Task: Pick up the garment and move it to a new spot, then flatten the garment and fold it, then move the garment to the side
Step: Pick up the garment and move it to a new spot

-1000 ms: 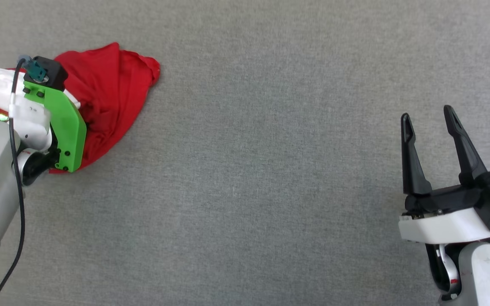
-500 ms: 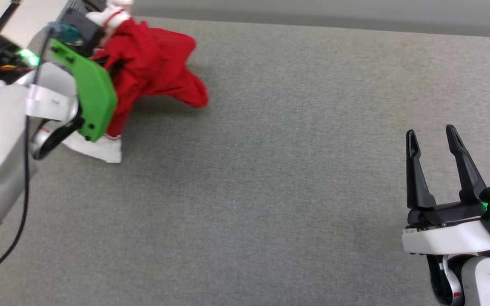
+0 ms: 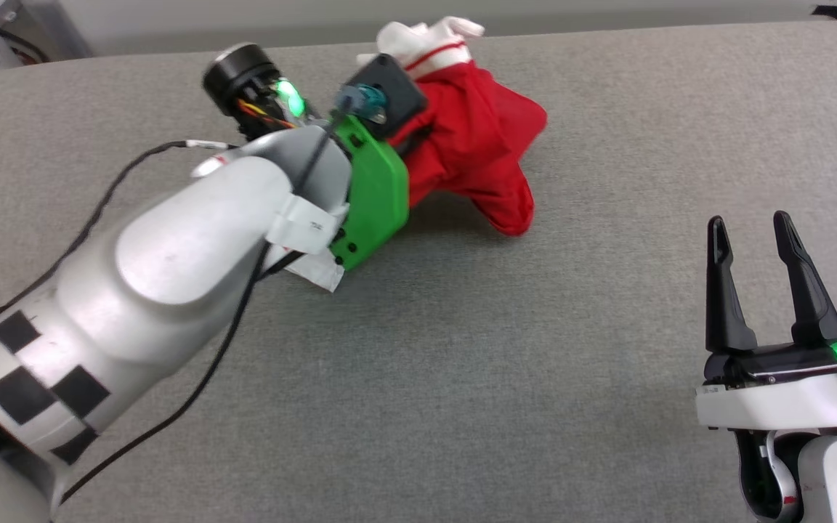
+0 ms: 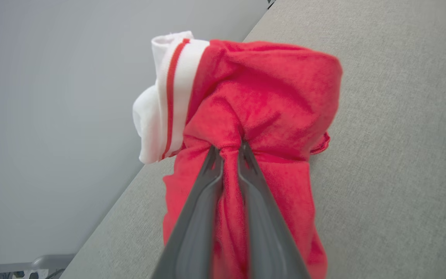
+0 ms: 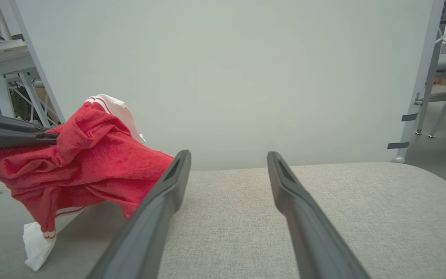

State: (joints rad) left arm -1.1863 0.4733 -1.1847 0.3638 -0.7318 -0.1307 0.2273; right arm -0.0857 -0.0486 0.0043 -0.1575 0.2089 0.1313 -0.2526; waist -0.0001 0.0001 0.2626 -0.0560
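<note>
Left gripper point(image 4: 229, 149) pinched narrow on the red soft-fabric jersey T-shirt point(image 4: 269, 97) with white striped sleeves, now bunched and raised near the grey cloth table point(image 3: 462, 378) far edge, not lying flat as a second ago. Right gripper point(image 3: 748, 219) spread wide, empty, well apart.

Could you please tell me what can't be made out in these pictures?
Garment front: head view, buried in its own bunched folds.
Left gripper fingers: head view, hidden behind the green mount.
Garment's lower end: left wrist view, cut off by the bottom edge.
Right gripper arm: head view, cut off at the corner.
</note>
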